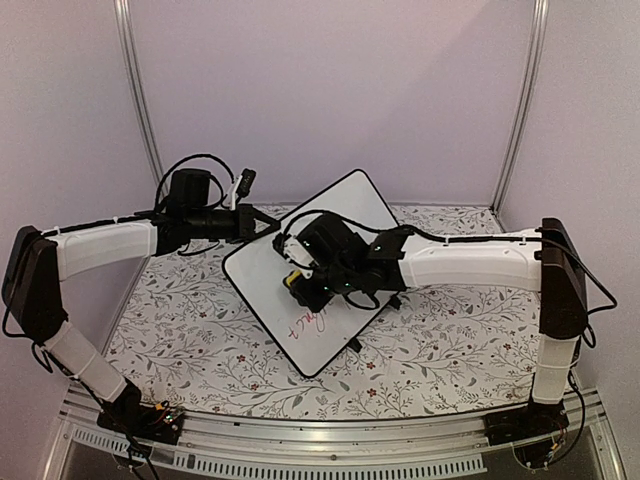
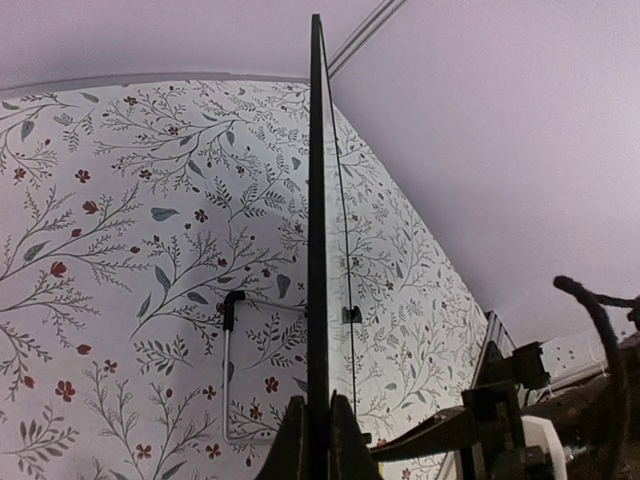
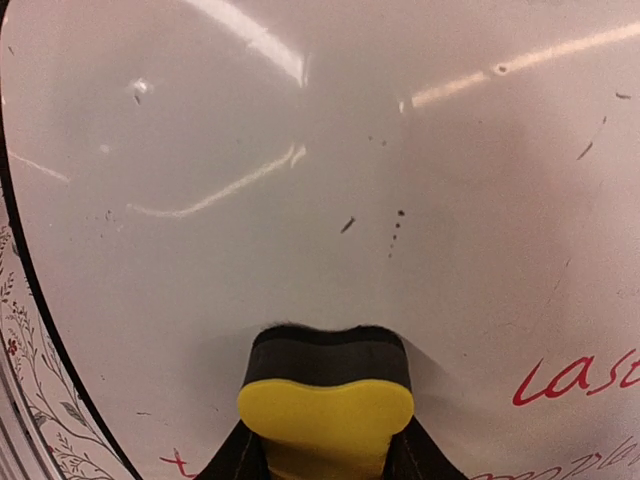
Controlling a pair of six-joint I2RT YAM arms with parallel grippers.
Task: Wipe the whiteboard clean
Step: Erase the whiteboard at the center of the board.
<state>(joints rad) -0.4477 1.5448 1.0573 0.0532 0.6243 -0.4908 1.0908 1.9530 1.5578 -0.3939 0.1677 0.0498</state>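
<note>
The whiteboard (image 1: 345, 205) lies tilted like a diamond on the table, propped up off the cloth. Red handwriting (image 1: 305, 322) shows near its lower corner. My left gripper (image 1: 262, 226) is shut on the board's upper left edge; in the left wrist view the black frame (image 2: 317, 200) runs edge-on between the fingers (image 2: 292, 445). My right gripper (image 1: 297, 286) is closing on a yellow eraser (image 3: 325, 405) whose black felt presses on the board's face (image 3: 300, 150). Red writing (image 3: 575, 382) stands to the eraser's right, and small dark specks (image 3: 397, 228) lie above it.
A floral cloth (image 1: 190, 330) covers the table. A thin wire foot (image 2: 228, 340) of the board rests on the cloth behind it. Lilac walls with metal posts (image 1: 138, 90) close in the back and sides. A metal rail (image 1: 330, 440) runs along the front edge.
</note>
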